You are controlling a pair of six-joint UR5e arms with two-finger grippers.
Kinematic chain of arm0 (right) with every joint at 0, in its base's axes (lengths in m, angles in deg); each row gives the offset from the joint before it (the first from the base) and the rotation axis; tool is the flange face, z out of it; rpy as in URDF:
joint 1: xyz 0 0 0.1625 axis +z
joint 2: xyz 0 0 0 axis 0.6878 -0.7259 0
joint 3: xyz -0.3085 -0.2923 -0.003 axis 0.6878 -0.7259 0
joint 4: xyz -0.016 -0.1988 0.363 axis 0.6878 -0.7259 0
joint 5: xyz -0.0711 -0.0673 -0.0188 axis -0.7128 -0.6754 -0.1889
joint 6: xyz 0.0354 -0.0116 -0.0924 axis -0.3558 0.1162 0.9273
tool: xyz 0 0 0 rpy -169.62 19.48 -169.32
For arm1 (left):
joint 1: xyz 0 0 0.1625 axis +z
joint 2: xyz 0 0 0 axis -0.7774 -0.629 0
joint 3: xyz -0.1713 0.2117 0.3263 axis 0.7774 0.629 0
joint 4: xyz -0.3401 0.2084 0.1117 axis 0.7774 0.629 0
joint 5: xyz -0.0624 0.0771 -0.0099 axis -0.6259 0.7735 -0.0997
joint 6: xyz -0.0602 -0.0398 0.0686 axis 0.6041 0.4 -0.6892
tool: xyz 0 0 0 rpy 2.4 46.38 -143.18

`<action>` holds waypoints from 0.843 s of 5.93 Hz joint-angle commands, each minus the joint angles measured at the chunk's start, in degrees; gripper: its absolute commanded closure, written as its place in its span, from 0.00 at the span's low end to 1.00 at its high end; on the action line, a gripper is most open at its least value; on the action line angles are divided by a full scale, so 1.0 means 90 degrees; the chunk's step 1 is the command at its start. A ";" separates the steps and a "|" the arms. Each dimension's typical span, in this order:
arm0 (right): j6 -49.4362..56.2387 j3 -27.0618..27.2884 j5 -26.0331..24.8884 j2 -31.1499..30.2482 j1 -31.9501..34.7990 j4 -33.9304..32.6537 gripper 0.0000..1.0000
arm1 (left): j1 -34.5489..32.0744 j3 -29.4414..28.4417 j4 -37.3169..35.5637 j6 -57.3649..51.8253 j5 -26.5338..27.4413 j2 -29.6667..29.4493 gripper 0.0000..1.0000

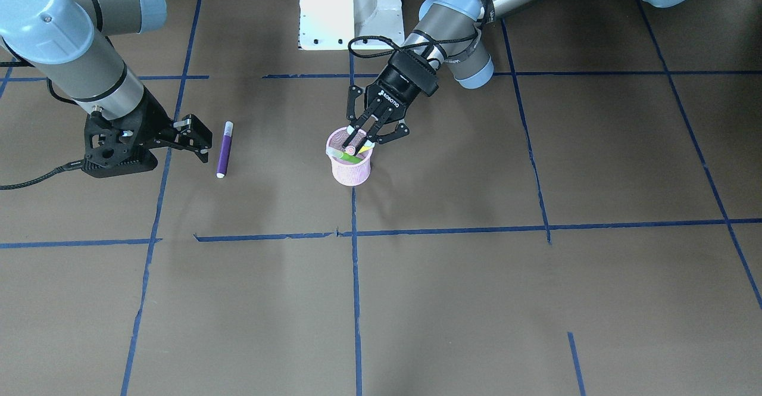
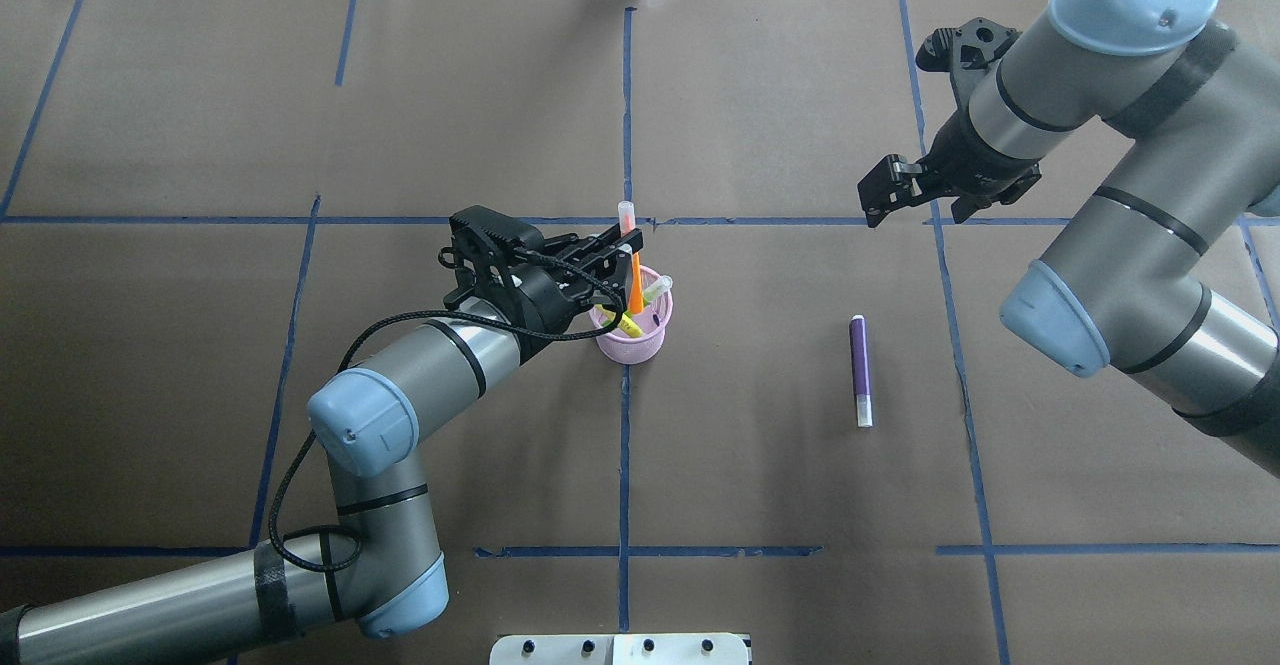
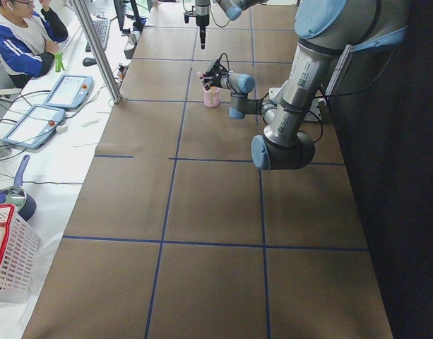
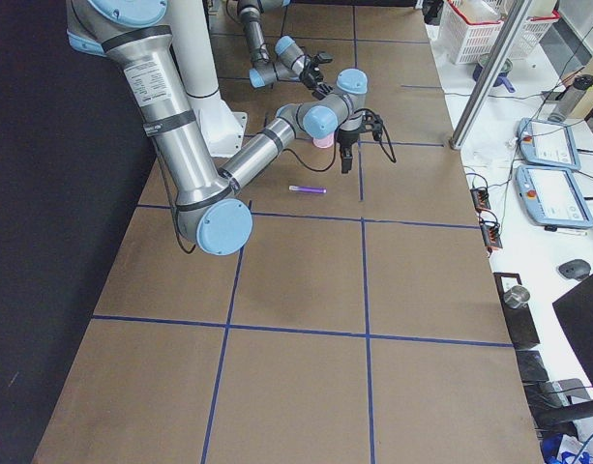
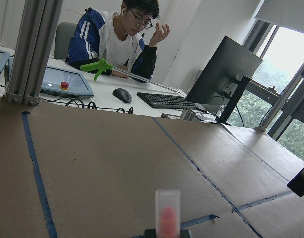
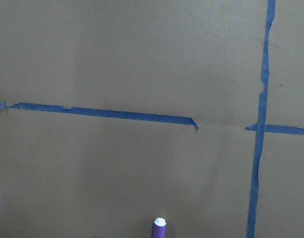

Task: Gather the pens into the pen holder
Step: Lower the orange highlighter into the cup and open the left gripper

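**Orange pen held over the cup**

We see the left pincer (image 2: 622,250) clamped on the orange pen (image 2: 635,285), which stands upright. Its lower end is inside the pen holder (image 2: 632,347) just beneath the pincer, alongside the green pen (image 1: 350,158). The purple pen (image 2: 858,355) lies flat near the right pincer (image 2: 878,200); that one stands wide open.

Counter (image 2: 800,95) brown, gridded with blue tape lines. Pen holder (image 2: 632,347) pink mesh. Orange pen (image 2: 636,285) has a pale clear cap. Green pen (image 1: 350,158) is yellow-green with a pale cap. Purple pen (image 2: 858,355) has a white end. Left hand (image 2: 625,241) and right hand (image 2: 878,200) both black. Left arm (image 2: 440,355) and right arm (image 2: 1130,235) silver-grey with pale blue joint caps and black bands. Base block (image 1: 351,9) white. Cable (image 2: 300,465) black.
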 commanded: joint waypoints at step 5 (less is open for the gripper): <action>-0.0107 -0.0038 0.0002 -0.0002 -0.0019 0.0000 0.00 | -0.0337 0.0558 -0.0185 0.0010 -0.0501 0.0005 0.00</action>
